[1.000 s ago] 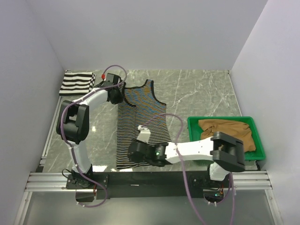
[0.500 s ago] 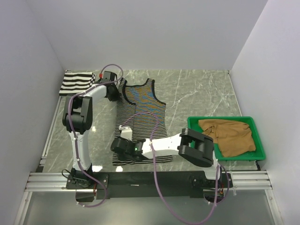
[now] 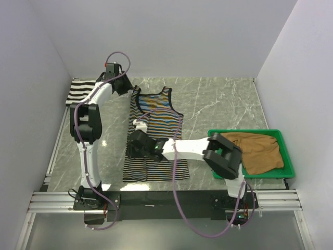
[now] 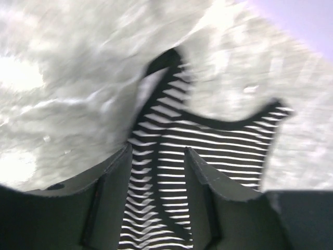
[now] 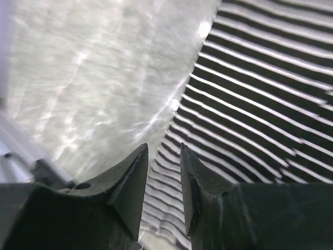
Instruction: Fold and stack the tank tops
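The pinstripe tank top lies flat on the marble table, straps toward the back. My left gripper hovers over its left strap with the jaws open; in the left wrist view the strap runs between my fingers. My right gripper is over the top's left edge, jaws a little apart, and the edge lies under them. The wide-striped top lies folded at the back left. The tan top lies crumpled in the green tray.
The green tray stands at the right near the front. A metal rail runs along the near edge. Grey walls close in on the left, back and right. Purple cables loop over the pinstripe top.
My left gripper has moved back but is still over the left strap, which lies much as before. My right gripper has moved from the hem left, then back along the left edge.
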{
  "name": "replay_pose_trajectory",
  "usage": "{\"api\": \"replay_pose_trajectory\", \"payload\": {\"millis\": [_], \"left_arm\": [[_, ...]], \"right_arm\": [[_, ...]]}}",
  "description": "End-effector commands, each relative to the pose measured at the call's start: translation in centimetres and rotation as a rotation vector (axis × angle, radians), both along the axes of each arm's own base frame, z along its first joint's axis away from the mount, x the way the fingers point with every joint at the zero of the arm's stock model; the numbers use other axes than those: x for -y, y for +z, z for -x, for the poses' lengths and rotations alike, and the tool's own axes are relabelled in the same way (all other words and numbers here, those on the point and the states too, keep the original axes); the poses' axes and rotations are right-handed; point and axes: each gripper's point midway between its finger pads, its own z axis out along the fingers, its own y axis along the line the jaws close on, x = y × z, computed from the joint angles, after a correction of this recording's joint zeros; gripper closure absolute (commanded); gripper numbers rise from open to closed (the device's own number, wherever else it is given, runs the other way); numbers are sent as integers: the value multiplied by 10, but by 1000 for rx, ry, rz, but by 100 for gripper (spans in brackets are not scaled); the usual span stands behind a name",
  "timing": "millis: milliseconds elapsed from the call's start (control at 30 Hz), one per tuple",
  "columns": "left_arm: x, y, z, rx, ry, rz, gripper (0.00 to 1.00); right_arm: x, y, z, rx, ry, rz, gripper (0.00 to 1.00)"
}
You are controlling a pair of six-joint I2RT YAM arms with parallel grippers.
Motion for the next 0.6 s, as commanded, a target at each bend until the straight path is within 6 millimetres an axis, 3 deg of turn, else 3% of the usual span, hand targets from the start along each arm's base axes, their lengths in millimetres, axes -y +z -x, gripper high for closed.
{"api": "replay_pose_trajectory", "payload": {"millis": [0,33,67,100,133,167,200,233,267,300,333,367,400,433,467,500,533,567], "left_arm": [[17,98,-7,204,-55,69,49],[17,114,3,226,-51,85,49],[19,121,8,237,-47,102,49],[21,147,15,289,-35,132,50],[22,135,27,258,-28,141,50],[30,136,35,260,-33,152,50],[35,139,41,268,-27,165,52],[38,137,58,254,-23,166,53],[54,137,70,250,-51,180,53],[62,137,79,252,-66,191,54],[67,135,95,242,-70,193,55],[84,134,108,237,-96,199,55],[92,146,122,268,-117,216,55],[99,130,136,241,-129,218,56],[118,129,152,237,-165,232,57],[127,129,163,239,-189,249,58],[132,125,179,235,-206,252,58],[149,124,195,228,-247,259,58]], "right_arm": [[18,81,-15,127,-18,-118,61],[32,100,-17,140,-44,-136,60],[49,99,-23,130,-76,-113,59],[73,91,-37,122,-130,-84,59],[91,105,-47,131,-173,-101,59],[108,100,-53,118,-206,-76,59],[135,94,-74,108,-273,-55,59],[151,96,-84,107,-309,-46,59],[167,88,-89,89,-332,-1,60],[190,86,-108,73,-388,12,60],[200,78,-114,51,-401,28,60],[212,71,-121,38,-413,58,60],[219,72,-129,36,-433,68,60],[236,61,-143,25,-470,114,60],[246,53,-146,3,-485,151,60],[250,53,-154,-1,-500,157,60],[258,41,-159,-27,-516,181,60],[268,38,-167,-38,-538,178,60]]}}
